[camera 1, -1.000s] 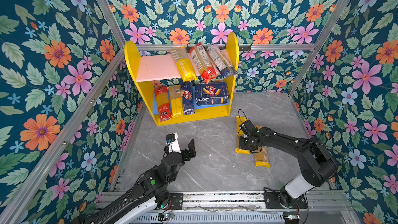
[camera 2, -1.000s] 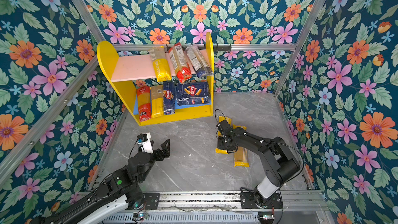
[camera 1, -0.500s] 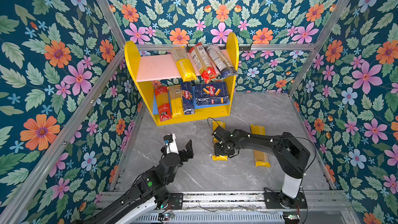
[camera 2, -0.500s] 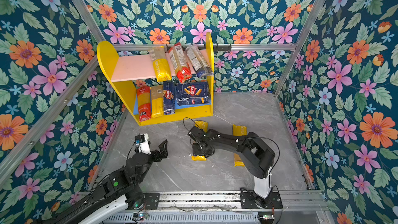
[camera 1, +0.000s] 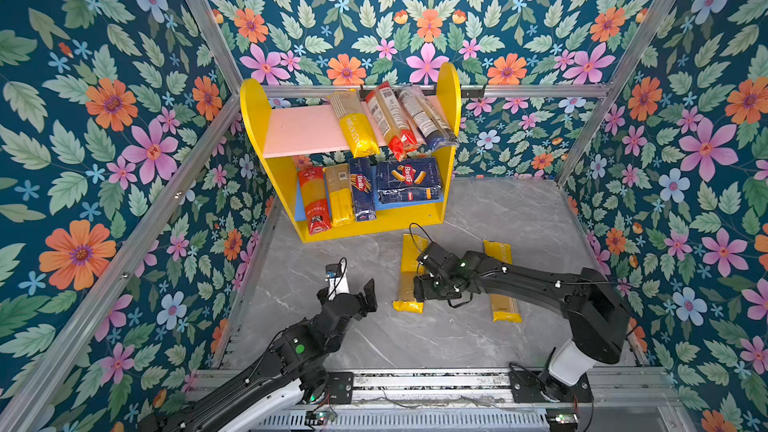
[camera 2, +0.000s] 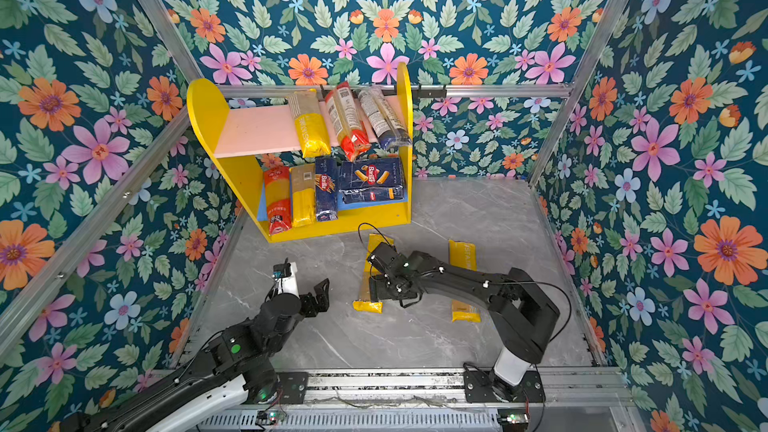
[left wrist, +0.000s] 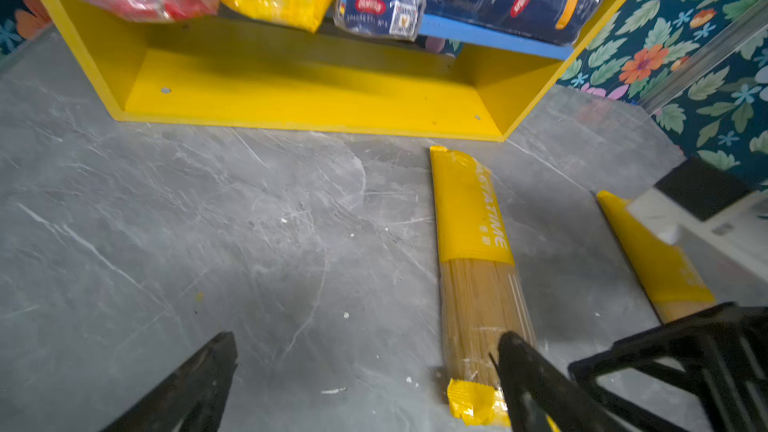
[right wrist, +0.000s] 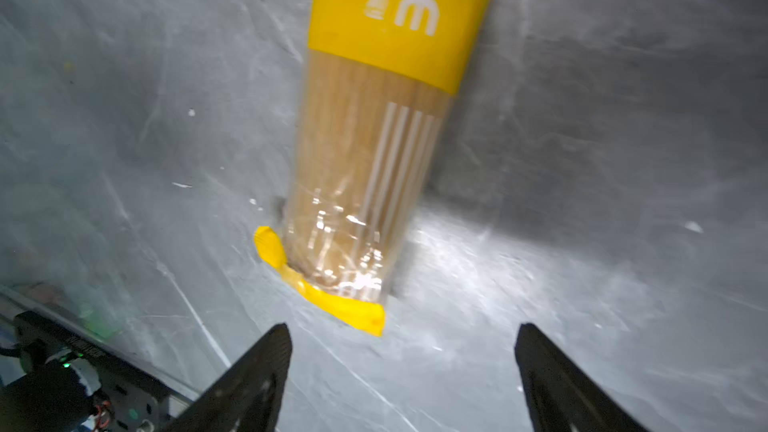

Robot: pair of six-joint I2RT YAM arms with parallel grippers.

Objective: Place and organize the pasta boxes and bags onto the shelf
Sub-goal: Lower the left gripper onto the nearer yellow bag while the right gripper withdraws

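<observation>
A yellow PASTATIME bag point(camera 1: 409, 272) point(camera 2: 367, 295) point(left wrist: 469, 209) point(right wrist: 374, 139) lies flat on the grey floor in front of the shelf point(camera 1: 255, 118) point(camera 2: 203, 110). My right gripper point(camera 1: 419, 288) point(right wrist: 401, 332) hovers open over its near end and holds nothing. A second yellow bag point(camera 1: 500, 280) point(camera 2: 463, 259) lies further right, partly under the right arm. My left gripper point(camera 1: 349, 290) point(left wrist: 368, 340) stands open and empty just left of the first bag. The pasta boxes point(camera 1: 409, 180) point(camera 1: 361, 189) rest on the blue lower board.
Three bags point(camera 1: 390, 118) lie on the right half of the pink upper board. A red bag point(camera 1: 313, 197) and a yellow bag point(camera 1: 338, 195) lie beside the boxes below. Flowered walls enclose the floor on three sides, and a metal rail point(camera 1: 415, 380) runs along the front.
The right gripper carried one yellow bag leftward, away from the second bag, then opened and let it go on the floor. The left arm barely moved.
</observation>
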